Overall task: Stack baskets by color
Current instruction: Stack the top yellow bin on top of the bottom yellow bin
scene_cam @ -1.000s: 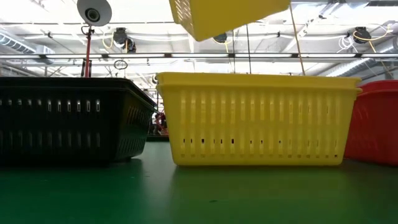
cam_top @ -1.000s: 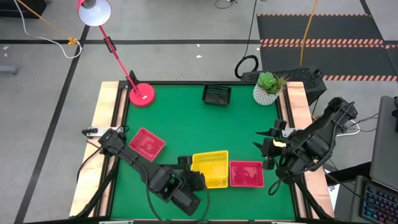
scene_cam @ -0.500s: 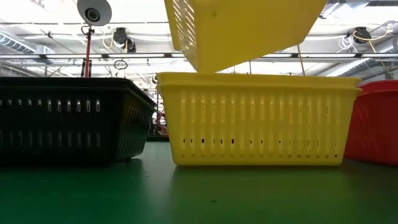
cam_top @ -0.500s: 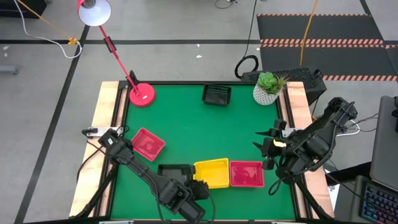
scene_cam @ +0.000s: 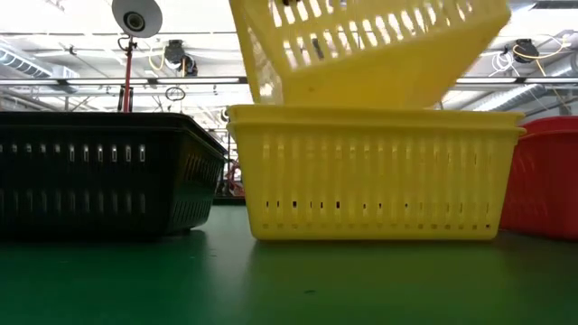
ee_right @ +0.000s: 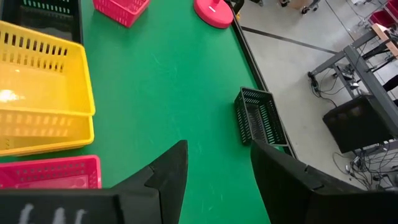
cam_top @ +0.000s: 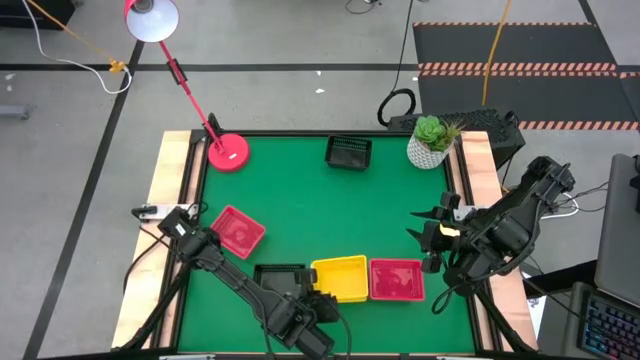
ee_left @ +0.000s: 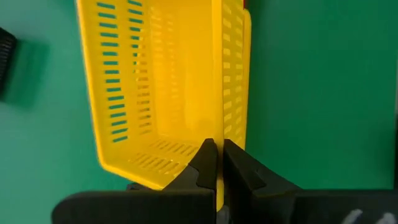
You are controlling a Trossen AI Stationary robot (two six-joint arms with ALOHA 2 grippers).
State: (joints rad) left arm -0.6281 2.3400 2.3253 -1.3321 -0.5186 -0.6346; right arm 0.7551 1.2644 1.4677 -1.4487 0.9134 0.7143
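- The left end effector (ee_left: 216,163) is pressed together on the rim of a yellow basket (ee_left: 168,87), holding it tilted just above a second yellow basket (scene_cam: 375,171) on the green desk (cam_top: 320,205).
- A black basket (cam_top: 279,277) sits just beside that stack, and a red-pink basket (cam_top: 397,279) on its other side.
- The right end effector (ee_right: 214,165) hangs spread and empty near the desk's right edge.

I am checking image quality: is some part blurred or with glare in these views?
Low view: the held yellow basket is slightly motion-blurred, and ceiling lights glare behind it. Right wrist view: a bright glare spot sits on the yellow baskets. High view: even light, soft shadows.
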